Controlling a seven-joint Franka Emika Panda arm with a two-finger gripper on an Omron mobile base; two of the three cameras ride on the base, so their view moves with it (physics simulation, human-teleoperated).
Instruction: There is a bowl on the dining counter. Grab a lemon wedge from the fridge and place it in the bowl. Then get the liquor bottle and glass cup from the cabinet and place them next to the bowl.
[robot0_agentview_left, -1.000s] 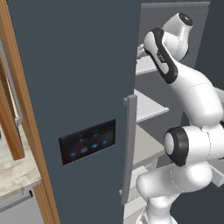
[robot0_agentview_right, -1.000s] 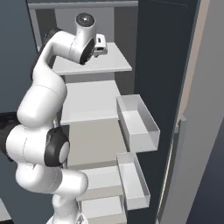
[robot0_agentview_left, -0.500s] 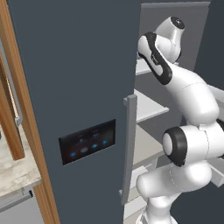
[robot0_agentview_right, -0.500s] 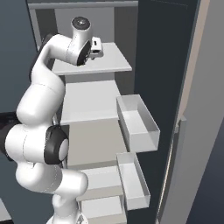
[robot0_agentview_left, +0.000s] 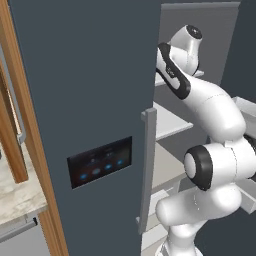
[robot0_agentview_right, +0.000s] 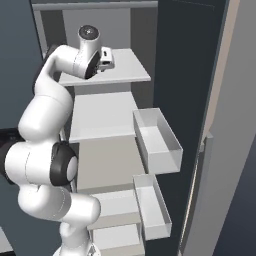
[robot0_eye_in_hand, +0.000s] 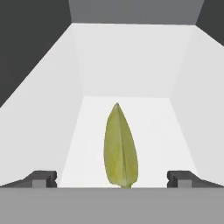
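I've got the gripper (robot0_eye_in_hand: 113, 178) spread wide up on the fridge (robot0_agentview_left: 85, 100) top shelf, lemon wedge (robot0_eye_in_hand: 120, 147) lying dead centre between the fingertips, long axis pointing straight away.

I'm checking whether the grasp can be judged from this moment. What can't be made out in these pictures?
- Hand view: the lower tip of the lemon wedge is cut off by the bottom band, so contact with the shelf is unclear.
- Hand view: the fingertips barely rise into the picture; their depth relative to the wedge cannot be told.
- Left base view: the fridge door hides most shelves.
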